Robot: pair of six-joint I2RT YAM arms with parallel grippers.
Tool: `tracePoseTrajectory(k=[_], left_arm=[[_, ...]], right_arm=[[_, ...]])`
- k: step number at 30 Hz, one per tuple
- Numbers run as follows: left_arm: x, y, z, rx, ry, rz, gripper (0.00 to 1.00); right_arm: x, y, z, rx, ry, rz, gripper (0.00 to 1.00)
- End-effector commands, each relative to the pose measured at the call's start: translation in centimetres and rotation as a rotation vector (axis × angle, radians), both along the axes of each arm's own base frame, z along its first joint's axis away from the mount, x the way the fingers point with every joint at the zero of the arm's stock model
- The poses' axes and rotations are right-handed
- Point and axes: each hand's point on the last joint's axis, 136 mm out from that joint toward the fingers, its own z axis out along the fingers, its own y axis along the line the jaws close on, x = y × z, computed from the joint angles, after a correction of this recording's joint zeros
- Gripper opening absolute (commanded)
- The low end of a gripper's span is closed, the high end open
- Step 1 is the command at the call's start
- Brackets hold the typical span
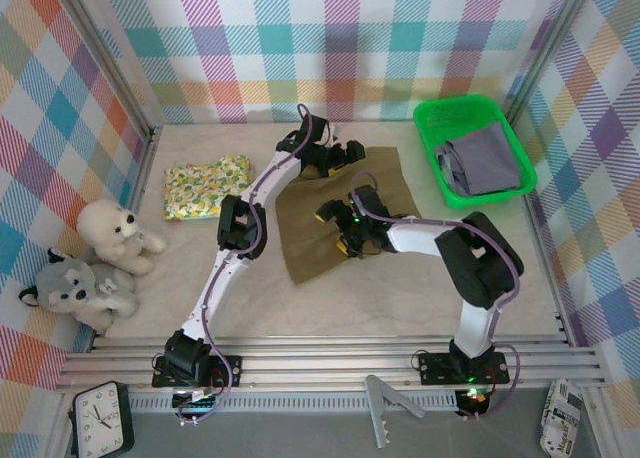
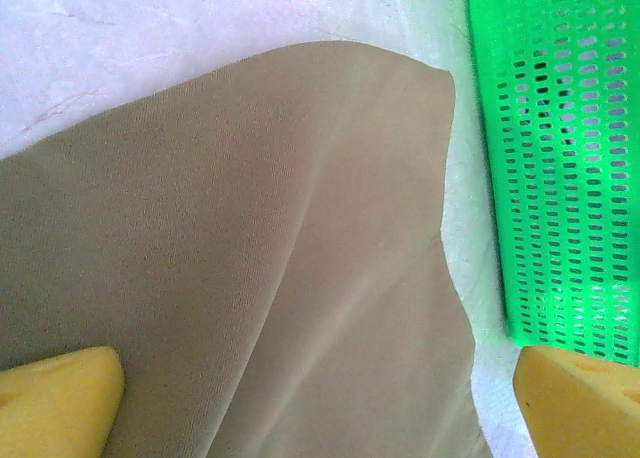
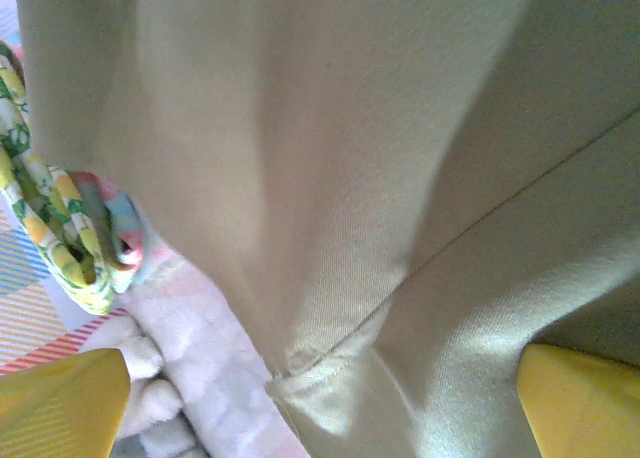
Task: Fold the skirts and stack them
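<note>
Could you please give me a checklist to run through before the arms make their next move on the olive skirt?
1. Left gripper open, nothing held: ok.
2. Right gripper open, nothing held: ok.
3. Olive skirt spread out, only soft ripples: ok.
4. Left gripper over the skirt's far edge, near the green tray: ok.
5. Folded floral skirt lying apart from the olive one: ok.
6. Whether either gripper touches the cloth: cannot tell.
</note>
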Motion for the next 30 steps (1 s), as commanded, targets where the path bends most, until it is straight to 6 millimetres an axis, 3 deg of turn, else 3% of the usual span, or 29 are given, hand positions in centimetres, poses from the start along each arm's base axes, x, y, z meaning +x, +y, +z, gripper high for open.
tracePoseTrajectory(k=[1,6,9,15,21,27,30], left_arm=[[-1.8,0.0,-6.6,0.073,0.071,-0.064,1.0],[-0.5,0.2,-4.6,0.026,0.0,-0.089,1.0],[0.5,0.9,-1.9,0.039,-0.074,-0.086,1.0],[2.6,3.5,6.4,0.0,-0.209,-0.036,1.0],[1.9,4.4,15.0,-0.053,-0.31,-0.019,1.0],[0.2,5.7,18.7,-0.02,-0.296,0.025,1.0],[-0.6,7.4,19.5,0.042,-0.242,0.116,1.0]], right_arm=[[-0.4,2.4,-1.9,0.004,0.073,-0.021,0.99],[-0.3,4.7,-1.1,-0.017,0.039,-0.022,0.99],[0.1,4.0,-0.4,-0.038,0.007,-0.067,0.99],[-0.5,0.7,2.6,-0.09,-0.115,-0.112,0.99],[-2.3,-2.2,5.5,-0.205,-0.227,-0.037,0.99],[-3.3,-7.5,6.3,-0.329,-0.31,-0.044,0.99],[-3.9,-11.4,5.5,-0.35,-0.241,-0.051,0.99]])
